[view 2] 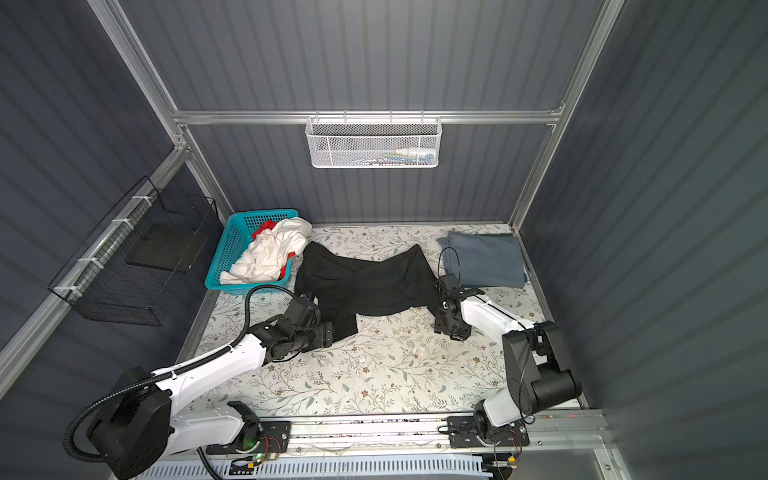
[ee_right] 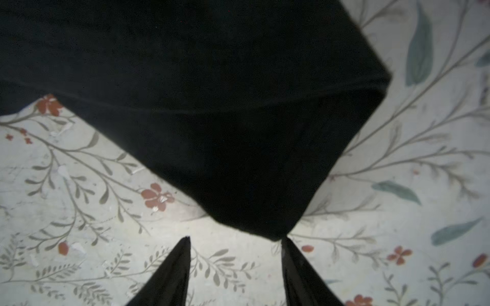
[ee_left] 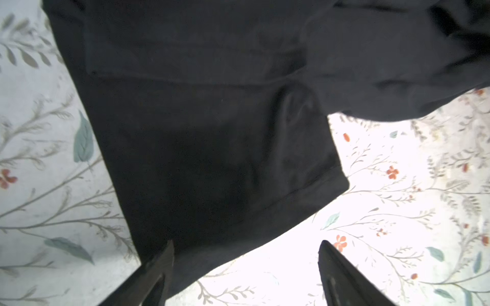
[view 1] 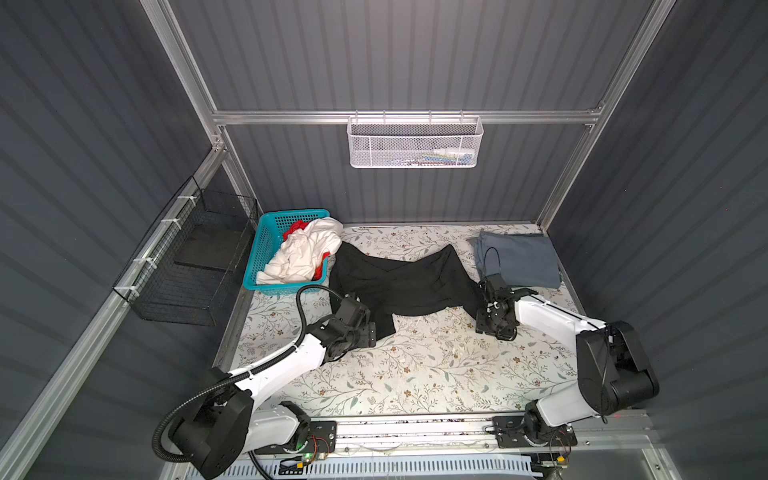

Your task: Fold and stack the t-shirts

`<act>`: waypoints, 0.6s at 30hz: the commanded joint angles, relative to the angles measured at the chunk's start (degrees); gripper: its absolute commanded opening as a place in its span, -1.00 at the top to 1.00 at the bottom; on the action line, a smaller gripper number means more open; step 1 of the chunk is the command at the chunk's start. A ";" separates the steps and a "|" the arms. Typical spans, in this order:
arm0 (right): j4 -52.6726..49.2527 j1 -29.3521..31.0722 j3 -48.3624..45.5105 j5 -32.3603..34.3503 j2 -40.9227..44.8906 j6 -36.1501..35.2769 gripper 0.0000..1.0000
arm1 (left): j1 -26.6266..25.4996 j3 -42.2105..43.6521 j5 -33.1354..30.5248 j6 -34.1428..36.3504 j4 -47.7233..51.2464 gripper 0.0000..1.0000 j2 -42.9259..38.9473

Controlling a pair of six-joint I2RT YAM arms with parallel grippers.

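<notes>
Nearest the rail, the floral table [view 1: 415, 374] is showing bare between the two arms. Just beyond, the left gripper [ee_left: 246, 243] is hovering low with its jaws standing wide apart, one finger [ee_left: 159, 270] overlapping a hemmed flap of the black t-shirt [view 1: 403, 282]; nothing is clamped. The right gripper [ee_right: 236, 238] is hanging at the shirt's opposite end, its jaws parted with table showing between them, one fingertip [ee_right: 287, 245] meeting the very corner of the cloth without pinching it.

The black t-shirt is lying rumpled across the middle of the table, its long axis running left to right, the hemmed flap pointing toward the near edge on the left. Where the collar is facing cannot be told.

Farther back on the right, the blue-grey t-shirt [view 1: 519, 257] is resting folded against the rear corner. At the far left, the teal basket [view 1: 259, 253] is holding the crumpled white t-shirt [view 1: 299, 253], with the red t-shirt [view 1: 296, 226] peeking from beneath.
</notes>
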State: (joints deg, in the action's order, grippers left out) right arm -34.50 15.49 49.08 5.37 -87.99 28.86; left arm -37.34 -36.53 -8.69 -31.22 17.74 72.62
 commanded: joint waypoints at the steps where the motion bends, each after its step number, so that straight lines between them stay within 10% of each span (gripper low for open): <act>1: 1.99 -1.76 2.51 -0.70 -1.41 -0.81 0.30 | -0.45 1.22 0.50 -1.12 -1.29 -0.71 2.27; 7: -0.91 -2.21 7.60 1.96 -1.13 -2.99 1.00 | -0.40 1.72 2.23 -2.02 -3.98 -0.62 6.86; 18: -3.17 -6.35 13.49 2.82 1.76 -6.49 1.00 | -0.45 0.53 2.97 -0.22 -6.56 -0.38 13.72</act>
State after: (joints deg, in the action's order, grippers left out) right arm -35.88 10.37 60.42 7.53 -86.70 24.05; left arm -37.47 -36.38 -8.36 -32.10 10.11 82.50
